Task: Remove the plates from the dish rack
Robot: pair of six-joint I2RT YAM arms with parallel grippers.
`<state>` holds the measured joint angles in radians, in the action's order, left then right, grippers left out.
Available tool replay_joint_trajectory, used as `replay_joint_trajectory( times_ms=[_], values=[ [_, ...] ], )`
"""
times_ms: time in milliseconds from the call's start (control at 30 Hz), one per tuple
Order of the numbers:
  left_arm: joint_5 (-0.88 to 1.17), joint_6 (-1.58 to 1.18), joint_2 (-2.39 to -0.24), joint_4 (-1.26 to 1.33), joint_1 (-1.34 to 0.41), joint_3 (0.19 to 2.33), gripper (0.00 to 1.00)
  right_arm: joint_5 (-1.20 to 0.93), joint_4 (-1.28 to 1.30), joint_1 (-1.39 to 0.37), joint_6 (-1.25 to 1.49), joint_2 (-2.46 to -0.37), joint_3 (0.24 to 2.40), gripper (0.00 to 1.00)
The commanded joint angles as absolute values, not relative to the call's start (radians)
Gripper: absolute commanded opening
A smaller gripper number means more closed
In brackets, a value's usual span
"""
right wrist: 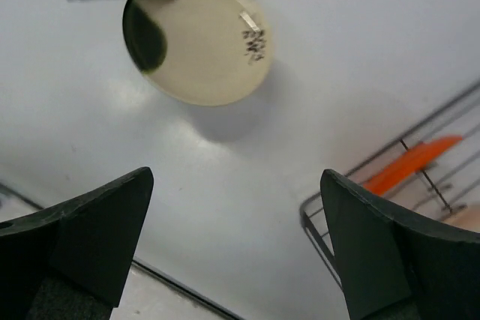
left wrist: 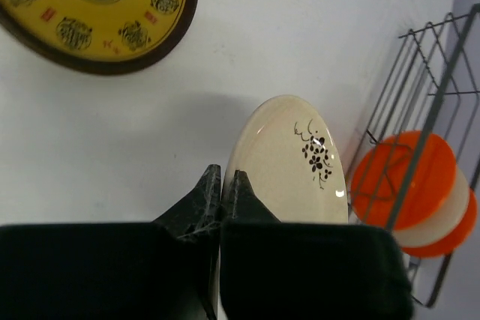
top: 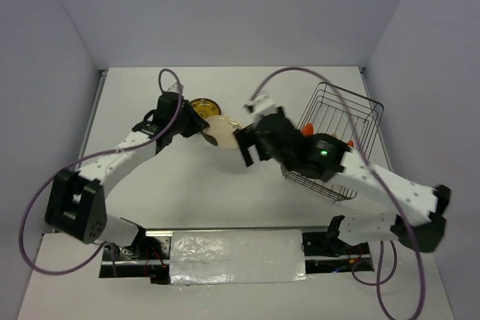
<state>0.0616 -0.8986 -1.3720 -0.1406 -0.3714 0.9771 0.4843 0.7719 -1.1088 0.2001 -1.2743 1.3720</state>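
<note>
Nearest the left wrist camera, the 2 fingers of the left gripper (left wrist: 223, 179) are pressed on the rim of the cream plate (left wrist: 289, 161), which extends forward from them, tilted and apparently clear of the table (left wrist: 247, 50). The yellow patterned plate (left wrist: 90, 5) lies flat just beyond it, up and to the left, so I judge that the put-down must go that way, and the left arm is the nearer one. The right gripper (right wrist: 236, 181) is spread wide and empty, between this plate and the dish rack (top: 346, 110). Only the left wrist view shows the pinch itself and 2 orange plates (left wrist: 409, 177) in the rack with a white one between; the right wrist view shows the shadow under the cream plate.
</note>
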Motion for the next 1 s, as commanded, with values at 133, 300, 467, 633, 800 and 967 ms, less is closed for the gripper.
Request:
replay_joint_trajectory(
  times_ms=[133,300,467,633,800,967],
  values=[
    [-0.057,-0.876,-1.712,0.075,-0.422,1.164,0.06,0.444,0.813,-0.662,0.462,-0.878,1.163,1.0],
    [-0.057,-0.865,-1.859,0.068,-0.471,1.253,0.39,0.313,0.808,-0.401,0.393,-0.818,1.068,0.96],
    [-0.075,-0.868,-1.887,0.02,-0.511,1.261,0.71,0.221,0.746,-0.281,0.364,-0.87,0.976,0.86],
    [-0.19,-0.894,-1.796,-0.199,-0.515,1.267,0.89,0.306,0.726,-0.25,0.402,-0.953,0.948,0.73],
    [-0.301,-0.865,-1.559,-0.377,-0.514,1.258,0.97,0.33,0.663,-0.216,0.416,-1.003,0.899,0.58],
    [-0.265,-0.822,-1.258,-0.434,-0.517,1.168,0.99,0.31,0.606,-0.196,0.411,-1.077,0.87,0.43]
  ],
)
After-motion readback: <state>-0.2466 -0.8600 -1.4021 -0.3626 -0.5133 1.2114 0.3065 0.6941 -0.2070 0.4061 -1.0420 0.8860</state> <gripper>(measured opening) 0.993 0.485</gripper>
